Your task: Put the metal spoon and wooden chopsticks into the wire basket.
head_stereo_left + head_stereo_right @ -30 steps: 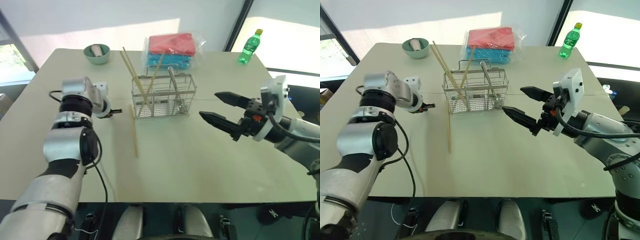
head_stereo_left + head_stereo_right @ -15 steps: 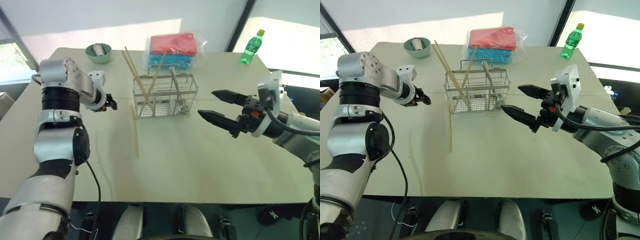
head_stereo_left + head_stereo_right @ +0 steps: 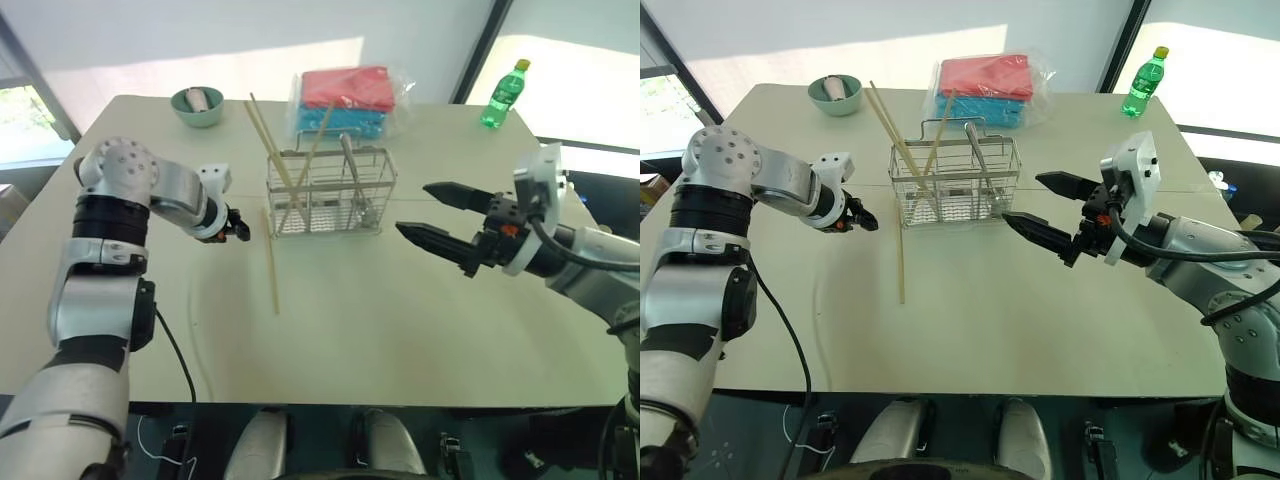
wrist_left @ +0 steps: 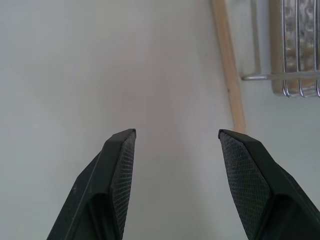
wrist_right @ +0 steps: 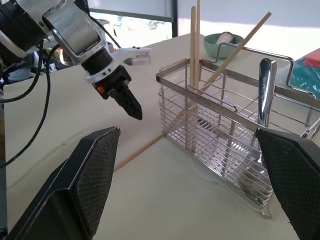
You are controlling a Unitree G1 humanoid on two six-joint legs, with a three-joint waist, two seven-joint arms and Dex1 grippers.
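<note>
The wire basket [image 3: 330,195] stands mid-table with the metal spoon [image 3: 346,152] upright in it, bowl down. Three wooden chopsticks [image 3: 268,140] lean in its left compartments. One more chopstick [image 3: 271,262] lies flat on the table just left of the basket. My left gripper [image 3: 240,232] hovers left of that chopstick, tilted down and open. In the left wrist view its fingers [image 4: 120,165] are spread over bare table, with the lying chopstick [image 4: 229,65] just beyond one tip. My right gripper [image 3: 414,208] stands open and empty to the right of the basket, pointing at it.
A green bowl [image 3: 195,105] sits at the back left. A red and blue packaged stack [image 3: 345,100] lies right behind the basket. A green bottle [image 3: 501,93] stands at the back right corner. The table [image 3: 380,330] runs wide in front of the basket.
My left gripper has opened from nearly shut, tipped downward and shifted slightly right toward the lying chopstick. The right arm has kept still.
</note>
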